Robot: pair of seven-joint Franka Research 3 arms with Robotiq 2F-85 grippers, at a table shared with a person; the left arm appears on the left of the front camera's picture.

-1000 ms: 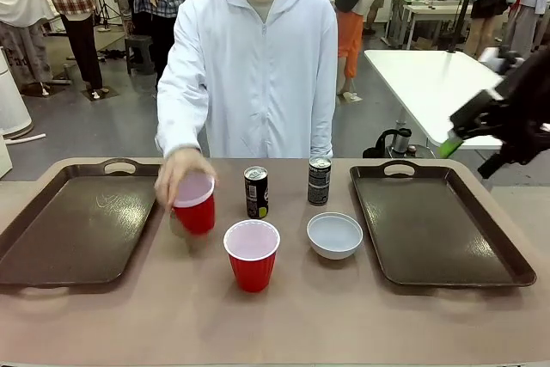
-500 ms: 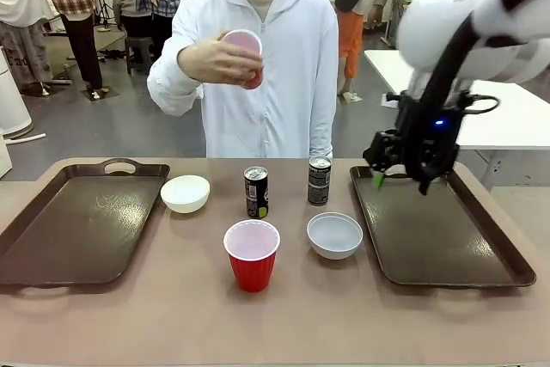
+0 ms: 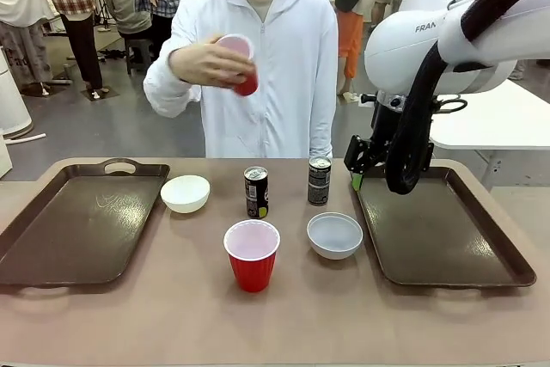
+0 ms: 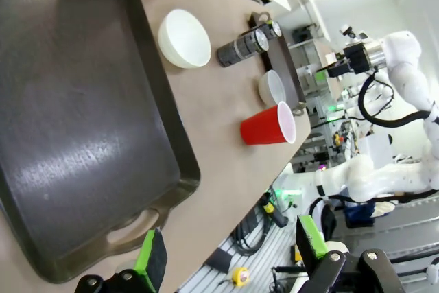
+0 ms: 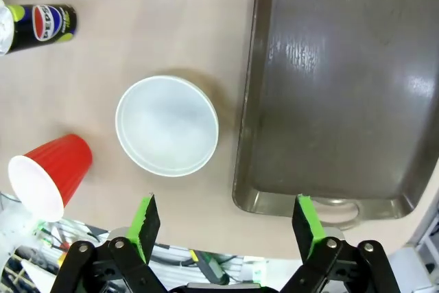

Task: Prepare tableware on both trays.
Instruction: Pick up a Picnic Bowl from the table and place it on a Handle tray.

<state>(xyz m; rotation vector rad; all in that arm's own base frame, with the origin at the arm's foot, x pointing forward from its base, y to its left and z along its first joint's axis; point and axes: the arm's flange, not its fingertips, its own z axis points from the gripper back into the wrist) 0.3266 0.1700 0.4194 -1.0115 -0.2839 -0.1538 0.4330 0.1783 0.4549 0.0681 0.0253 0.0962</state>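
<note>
Nearest the robot, the left gripper [image 4: 230,250] hangs off the near end of the left tray [image 3: 69,229], its fingers spread apart with nothing between them. That tray lies at the 9 o'clock side of the table [image 3: 129,320], and the matching right tray [image 3: 447,238] lies at 3 o'clock. A red cup [image 3: 251,255] stands upright toward 6 o'clock, open end up. At its 2 o'clock sits a whitish bowl [image 3: 335,235], just beside the right tray. Farther back, a Pepsi can [image 3: 256,192] and a dark can [image 3: 319,180] stand upright and apart near the table's middle. A second bowl [image 3: 186,193] sits at the Pepsi can's 9 o'clock, just beside the left tray. The right gripper [image 5: 225,219] hangs over the right tray's inner edge, fingers wide and holding nothing. At 12 o'clock, beyond the table, a person's hand [image 3: 204,64] grips a second red cup [image 3: 247,82], tipped sideways at chest height.
</note>
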